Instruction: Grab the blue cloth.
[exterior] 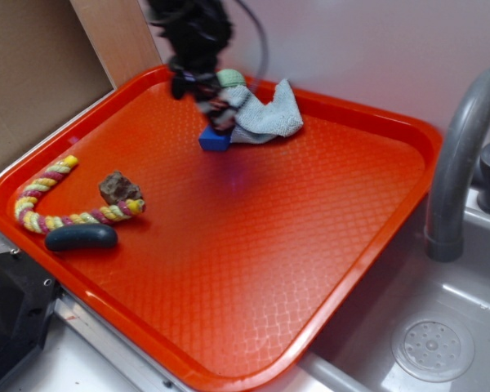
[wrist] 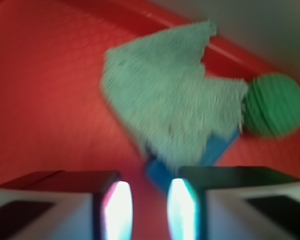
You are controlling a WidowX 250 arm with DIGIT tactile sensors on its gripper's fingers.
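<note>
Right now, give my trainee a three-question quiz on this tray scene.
1. True or false: the blue cloth lies partly over the blue block.
2. Which lies nearest the blue cloth? A) rope toy B) green ball C) brown rock
3. Fill in: in the wrist view, the pincer fingertips show a narrow ___ between them, just short of the cloth.

Key: 1 true. 2 B, the ball sits against the cloth's edge at the far rim of the orange tray. 3 gap.
</note>
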